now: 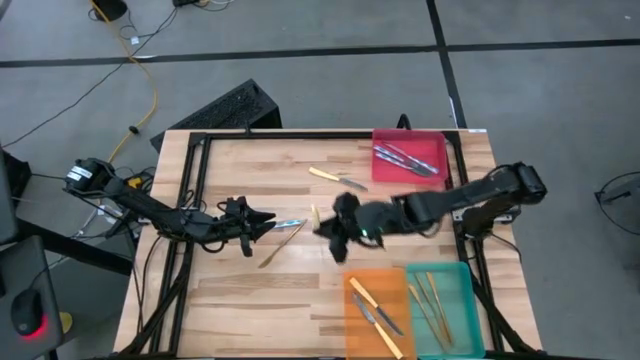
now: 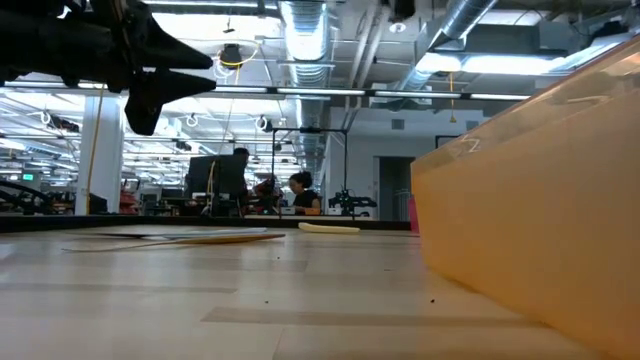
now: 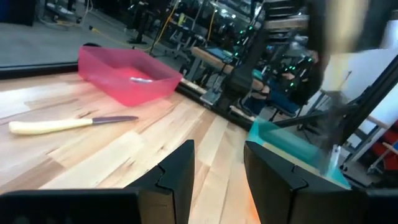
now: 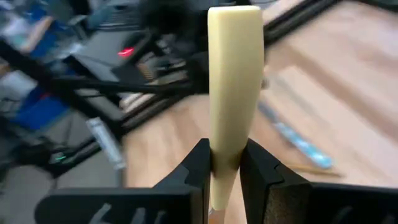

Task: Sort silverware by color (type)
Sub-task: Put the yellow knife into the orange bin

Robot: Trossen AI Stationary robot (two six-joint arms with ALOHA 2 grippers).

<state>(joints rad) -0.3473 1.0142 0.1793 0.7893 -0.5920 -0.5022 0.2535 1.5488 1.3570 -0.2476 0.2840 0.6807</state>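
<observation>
Right gripper (image 4: pixel 224 165) is clamped on a yellow-handled utensil (image 4: pixel 233 93), held mid-frame in the high view, handle sticking up between the jaws in the wrist view. Left gripper (image 3: pixel 217 171) sits left of centre, jaws apart, holding nothing. Loose silverware on the table (image 1: pixel 240 290): yellow-handled knife (image 1: pixel 325 175) upper centre, blue-handled piece (image 1: pixel 290 224) and tan wooden piece (image 1: pixel 282 245) just right of the left gripper. All likely light, stiff, thin, a bit slick; pinch mid-handle, across the narrow width.
</observation>
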